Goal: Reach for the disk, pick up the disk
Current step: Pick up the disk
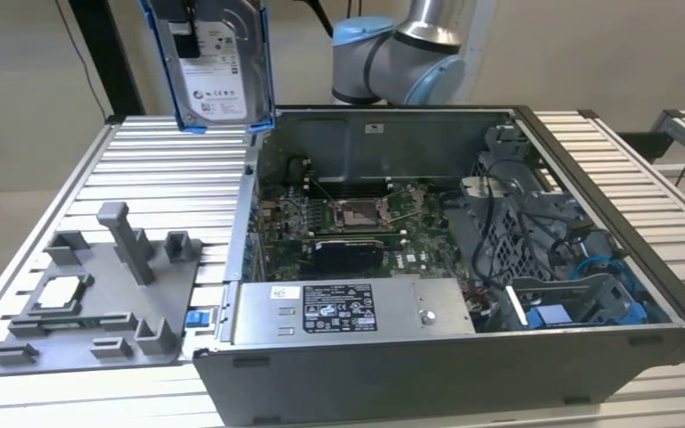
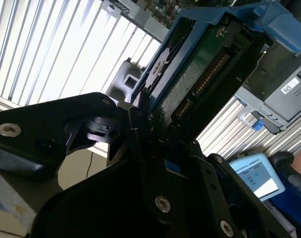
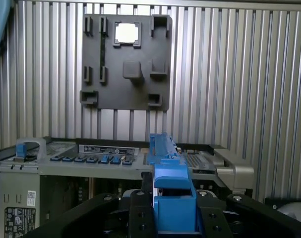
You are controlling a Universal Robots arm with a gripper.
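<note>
Silver with blue side rails, the disk (image 1: 220, 67) hangs on edge high above the slatted aluminium table (image 1: 164, 160). It sits to the exterior view's left of the open computer case (image 1: 438, 379) and overlaps the case rim in that view. The gripper (image 1: 179, 12) holds it by the upper end. In the second wrist view the black fingers (image 2: 135, 134) are clamped onto the drive's end, with its green circuit-board face turned toward that camera. The pick looks done in substance, since the drive is off every surface and carried by the clamp alone.

Doing this step well, I'd judge, depends mostly on the hold. The drive is dense and smooth-sided and is gripped near one end, so its weight hangs below the pads. A light squeeze could let it pivot or creep, and the plastic rails may give a little. How deep the pads bite is hard to tell, because the fingers hide the contact. Any motion should be slow and free of jerks, with the drive hanging plumb. It should also stay clear of the case wall and of the grey fixture plate (image 1: 93, 303) with its small square chip (image 1: 57, 292).
</note>
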